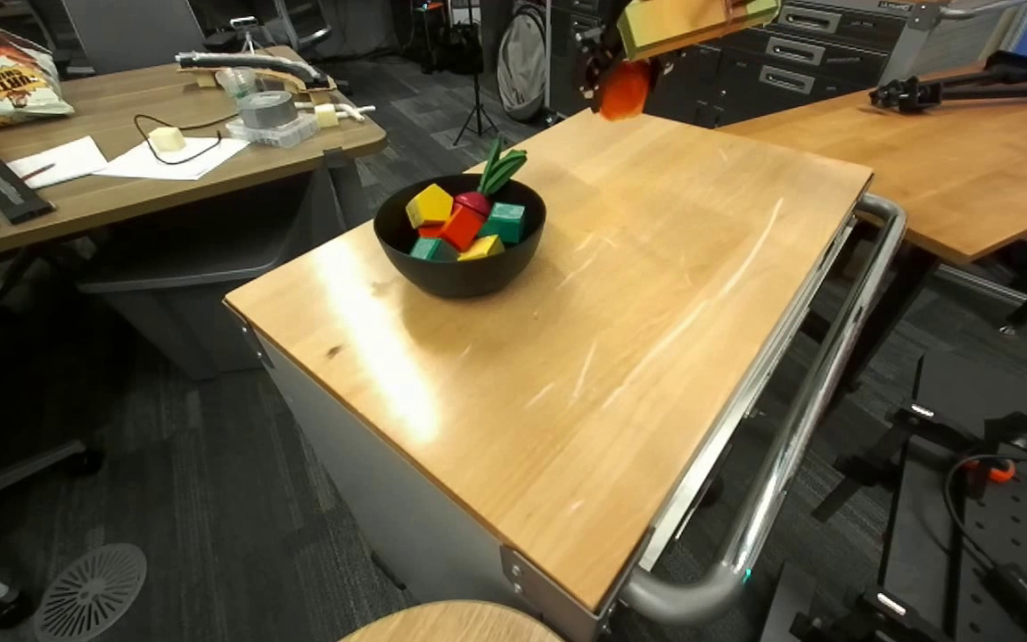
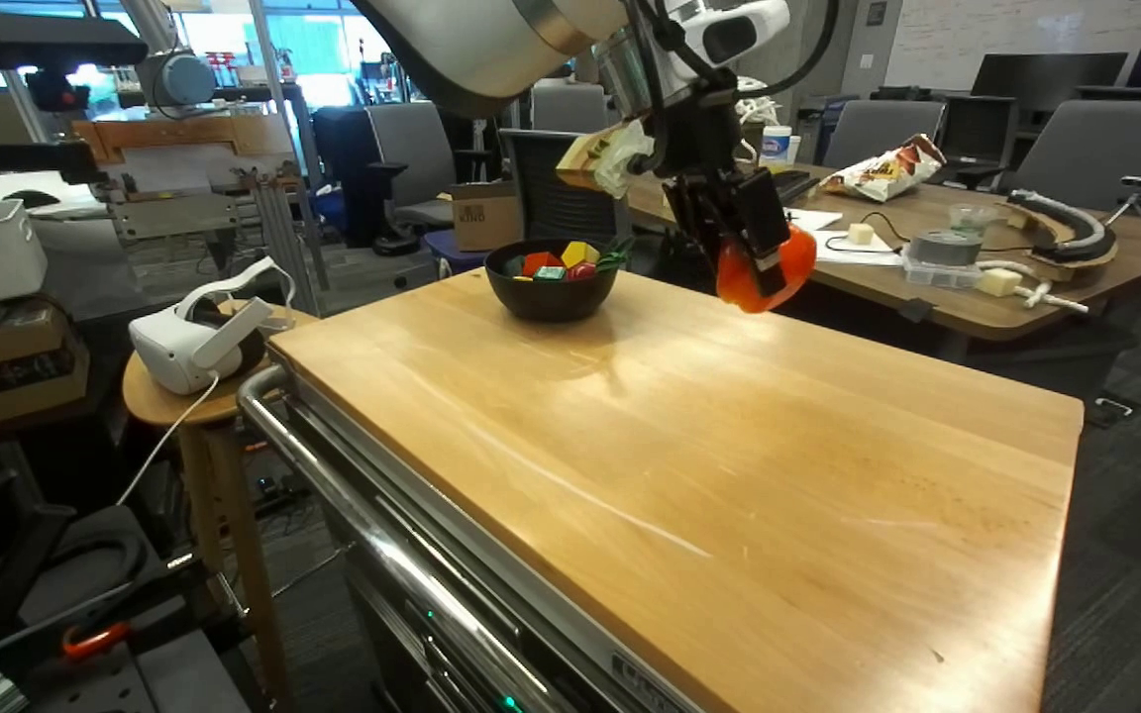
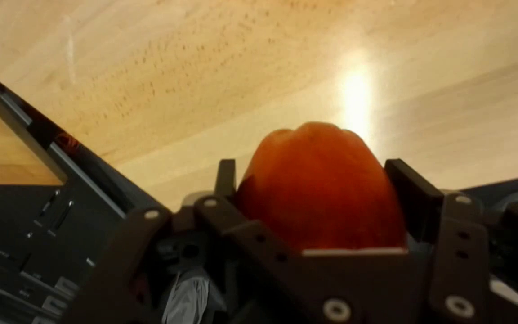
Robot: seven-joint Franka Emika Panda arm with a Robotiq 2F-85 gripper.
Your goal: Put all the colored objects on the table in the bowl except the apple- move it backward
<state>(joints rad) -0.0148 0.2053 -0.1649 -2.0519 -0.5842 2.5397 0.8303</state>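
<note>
The gripper (image 3: 315, 180) grasps the apple (image 3: 322, 202): in the wrist view its 2 black fingers (image 3: 414, 193) flank the red-orange fruit closely, with the worktop (image 1: 522, 392) visible behind it. Both exterior views show the apple in the air above the worktop, well apart from the bowl (image 1: 469, 281). In an exterior view the arm (image 2: 501, 45) reaches in from the top.

The black bowl stands upright on the worktop, near the edge opposite the metal rail (image 1: 792, 437). It holds 2 yellow blocks (image 1: 430, 207), 2 green blocks (image 1: 505, 222), a tilted red block (image 1: 465, 228) and a small dark-red fruit (image 1: 472, 201) whose green leaves (image 1: 503, 169) rise above the rim. Just under the upper yellow block a red-orange piece (image 1: 430, 230) shows only in part, so its shape is unclear.

Beside the worktop, a white headset (image 2: 196, 342) rests on a round wooden stool (image 2: 150, 396). On a desk (image 1: 121, 102) well apart from the worktop lie a snack bag (image 1: 12, 80), sheets of paper (image 1: 139, 162) and a clear plastic box (image 1: 277, 134) with a roll of grey tape (image 1: 267, 110) on top. A black device (image 1: 977, 94) lies on a wooden table (image 1: 995, 169) across the room.
</note>
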